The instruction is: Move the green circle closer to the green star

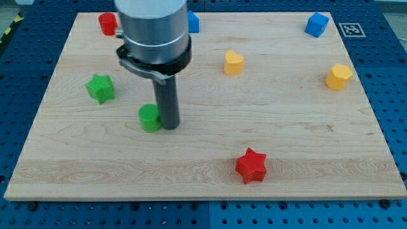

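Nearest the camera lies the red plastic star block (250,165), on the pale wooden board (318,159), well to the right of and below the green circle, which we take as our landmark.

Reading from the view's left: the green plastic star block (100,88) sits up and to the left of the green circular plastic block (150,118), the two near one another but clearly apart, with bare wood between them. A red block (107,23), its shape not clear, stands far above the green circle, near the board's top edge. Our tip (170,126), the lower end of the dark rod, stands just beside the green circle on its right, touching it or very nearly so; we cannot tell which. We carry no pincer, so there is nothing to report as apart or clamped. A blue block (193,22), partly hidden by the arm's grey housing, lies above and right of the circle. Farther right come the yellow heart-shaped block (234,63), then a blue cube (316,25) and a yellow block (338,76), all well apart from the circle.

Progress, as we judge it: the tip is set on the side away from the star, suited to pushing the circle leftward and slightly upward. The gap has yet to be closed, so the task appears unfinished.
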Controlling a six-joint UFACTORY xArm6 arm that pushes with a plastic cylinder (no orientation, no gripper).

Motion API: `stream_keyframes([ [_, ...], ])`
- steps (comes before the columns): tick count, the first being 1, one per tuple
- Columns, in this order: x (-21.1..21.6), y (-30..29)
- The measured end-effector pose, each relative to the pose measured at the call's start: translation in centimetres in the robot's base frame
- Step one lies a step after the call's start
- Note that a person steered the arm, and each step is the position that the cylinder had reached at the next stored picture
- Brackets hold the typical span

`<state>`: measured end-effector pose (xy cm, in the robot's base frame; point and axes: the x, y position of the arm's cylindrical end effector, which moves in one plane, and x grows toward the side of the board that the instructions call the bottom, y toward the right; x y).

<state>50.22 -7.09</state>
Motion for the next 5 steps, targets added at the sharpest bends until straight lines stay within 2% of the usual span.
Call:
stream_keyframes([
  [5,1.0,-11.2],
])
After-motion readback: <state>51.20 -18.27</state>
